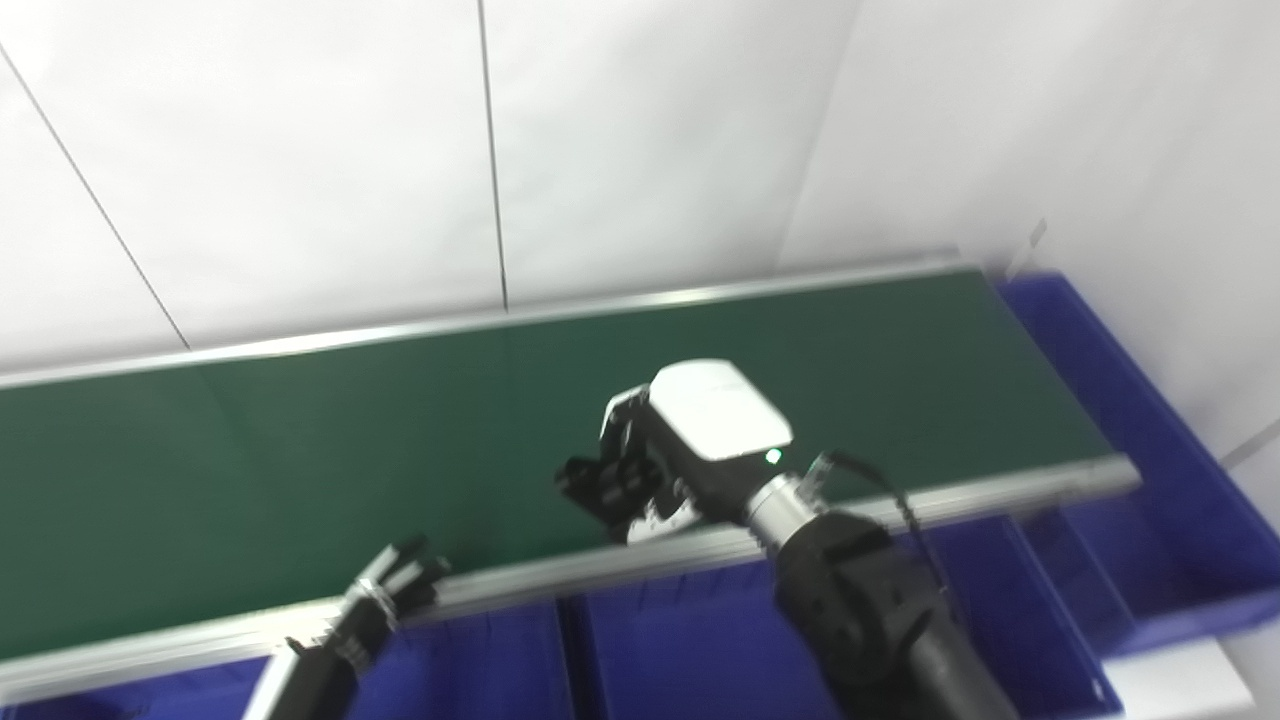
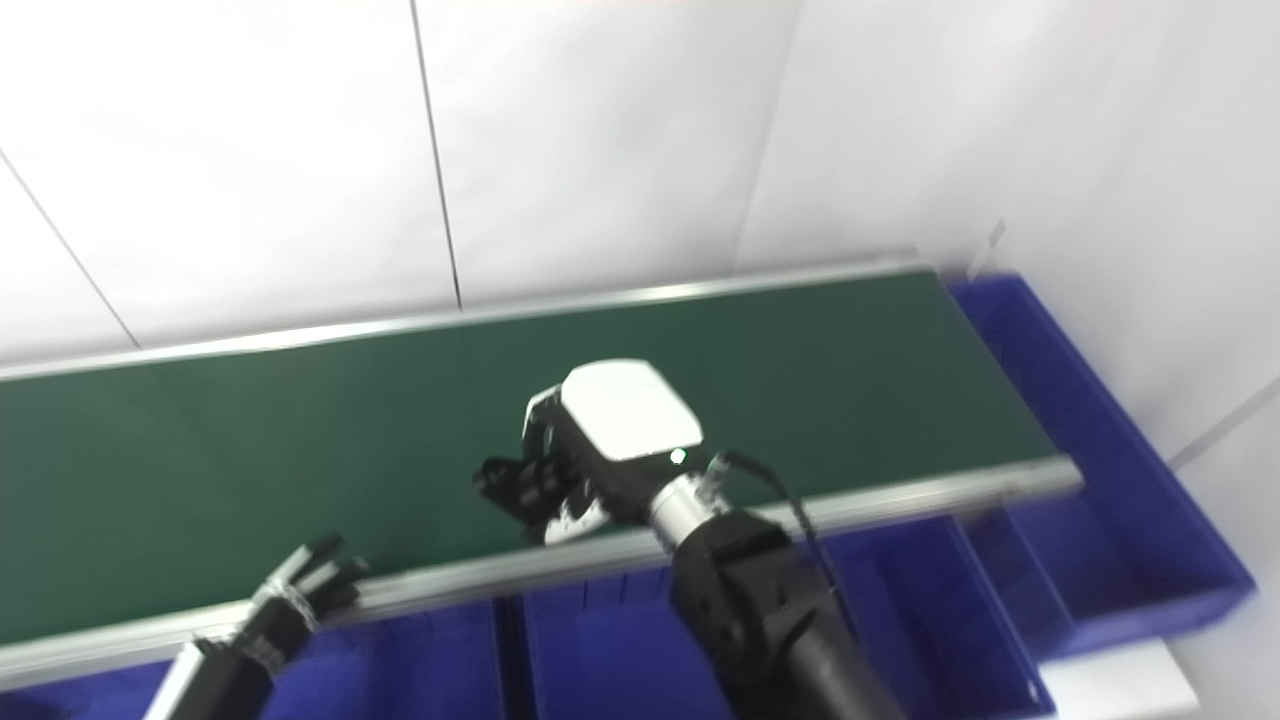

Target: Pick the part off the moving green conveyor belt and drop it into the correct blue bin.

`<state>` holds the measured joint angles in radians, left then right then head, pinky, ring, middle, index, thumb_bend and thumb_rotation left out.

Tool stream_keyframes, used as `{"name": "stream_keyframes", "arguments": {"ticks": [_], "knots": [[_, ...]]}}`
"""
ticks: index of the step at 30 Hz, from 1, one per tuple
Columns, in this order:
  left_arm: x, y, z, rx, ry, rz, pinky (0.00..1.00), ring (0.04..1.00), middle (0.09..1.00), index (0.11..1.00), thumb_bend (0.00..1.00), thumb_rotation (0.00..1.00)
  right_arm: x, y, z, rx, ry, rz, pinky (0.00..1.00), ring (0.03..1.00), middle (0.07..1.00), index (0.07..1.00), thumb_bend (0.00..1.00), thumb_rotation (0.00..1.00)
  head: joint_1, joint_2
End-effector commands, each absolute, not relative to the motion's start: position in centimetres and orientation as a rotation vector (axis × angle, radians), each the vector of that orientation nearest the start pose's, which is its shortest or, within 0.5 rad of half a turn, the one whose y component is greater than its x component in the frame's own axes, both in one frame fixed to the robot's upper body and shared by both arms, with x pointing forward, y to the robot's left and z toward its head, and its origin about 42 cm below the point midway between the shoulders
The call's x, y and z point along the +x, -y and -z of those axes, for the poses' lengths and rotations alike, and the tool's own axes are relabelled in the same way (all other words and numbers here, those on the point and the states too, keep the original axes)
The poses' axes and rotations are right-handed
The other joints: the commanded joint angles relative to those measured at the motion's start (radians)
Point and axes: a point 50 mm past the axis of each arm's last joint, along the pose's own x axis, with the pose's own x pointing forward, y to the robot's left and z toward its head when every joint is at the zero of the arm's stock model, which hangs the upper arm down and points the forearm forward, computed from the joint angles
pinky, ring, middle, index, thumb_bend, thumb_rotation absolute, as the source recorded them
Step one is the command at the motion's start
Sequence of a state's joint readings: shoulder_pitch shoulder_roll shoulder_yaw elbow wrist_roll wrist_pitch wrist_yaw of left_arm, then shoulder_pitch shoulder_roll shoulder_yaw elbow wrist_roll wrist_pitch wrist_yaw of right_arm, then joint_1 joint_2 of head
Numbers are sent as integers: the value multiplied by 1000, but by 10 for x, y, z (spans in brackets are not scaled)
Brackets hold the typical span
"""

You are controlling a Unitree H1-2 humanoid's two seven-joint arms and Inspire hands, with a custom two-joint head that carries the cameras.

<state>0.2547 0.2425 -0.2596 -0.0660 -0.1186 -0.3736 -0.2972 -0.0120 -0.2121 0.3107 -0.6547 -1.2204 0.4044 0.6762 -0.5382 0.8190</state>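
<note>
Now, right hand [image 1: 660,455]: over the near edge of the green belt [image 1: 300,450], fingers curled, something small and pale below them; I cannot tell what, or whether the hand holds anything.
Left hand [image 1: 385,595]: low by the belt's near rail, fingers apart, holding nothing.
Part: not clear to see.
Blue bins [image 1: 480,670]: under the rail.

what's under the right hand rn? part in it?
Under the right hand: green conveyor belt and its near rail. The whitish bit below the curled fingers could be the hand's own or a part; I can't tell which, so I can't say if there's a part in it.
</note>
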Motion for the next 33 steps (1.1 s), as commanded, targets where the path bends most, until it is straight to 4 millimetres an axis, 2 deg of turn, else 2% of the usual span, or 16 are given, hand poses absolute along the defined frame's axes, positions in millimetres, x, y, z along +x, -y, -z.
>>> {"name": "stream_keyframes", "arguments": {"ticks": [1,2,4,7,9,12,14,19,25,27,28,29,30,31,32,33], "knots": [[189,-219,-92,54,196,540,855,887,864,920,872,688,228,195,-234,-1287,18,-229,182,251,472,487,523,4,-2,3],[191,-222,-95,55,195,543,850,889,869,920,870,687,221,199,-233,-1289,-8,-226,191,261,472,487,522,4,-22,22],[194,-226,-100,51,189,545,848,893,872,921,866,682,211,204,-231,-1294,-46,-222,221,295,475,488,521,6,-29,35],[196,-227,-105,40,180,545,842,890,862,916,878,682,201,207,-228,-1316,-65,-215,207,280,474,489,522,5,-32,56],[196,-227,-108,31,175,549,851,898,864,915,881,679,194,209,-226,-1328,-76,-219,197,270,474,490,522,5,-28,63],[197,-225,-111,30,173,554,835,892,861,919,870,678,180,210,-220,-1344,-102,-236,238,308,476,491,521,7,-23,73],[197,-223,-113,35,174,551,830,888,856,919,870,680,174,210,-216,-1353,-113,-246,194,269,473,489,522,6,-18,78],[197,-219,-114,32,181,552,834,883,854,918,858,675,168,211,-206,-1365,-136,-264,139,211,470,488,524,5,-4,85],[195,-214,-115,23,182,551,836,886,858,910,854,663,165,216,-188,-1396,-157,-267,171,245,471,489,522,6,25,93],[194,-214,-116,31,185,546,825,879,855,910,856,670,166,218,-179,-1394,-154,-243,215,298,445,512,518,10,32,95],[194,-213,-116,31,184,545,825,878,854,910,860,670,167,219,-175,-1398,-154,-229,268,354,480,504,514,89,35,97],[194,-213,-116,30,184,543,828,880,855,908,868,669,166,220,-172,-1411,-162,-217,341,427,542,587,645,329,35,97],[194,-213,-116,29,183,542,828,879,854,907,873,670,166,220,-170,-1429,-181,-212,381,471,585,636,723,452,35,96],[194,-212,-116,29,184,543,826,878,854,906,876,670,165,220,-168,-1447,-207,-215,439,530,633,686,789,545,35,96],[194,-212,-116,33,185,543,824,877,854,906,876,671,165,220,-167,-1462,-232,-221,550,629,706,748,850,637,35,96],[194,-212,-116,36,187,542,822,876,854,906,878,674,164,220,-166,-1471,-257,-226,643,703,762,785,888,689,36,95]]}}
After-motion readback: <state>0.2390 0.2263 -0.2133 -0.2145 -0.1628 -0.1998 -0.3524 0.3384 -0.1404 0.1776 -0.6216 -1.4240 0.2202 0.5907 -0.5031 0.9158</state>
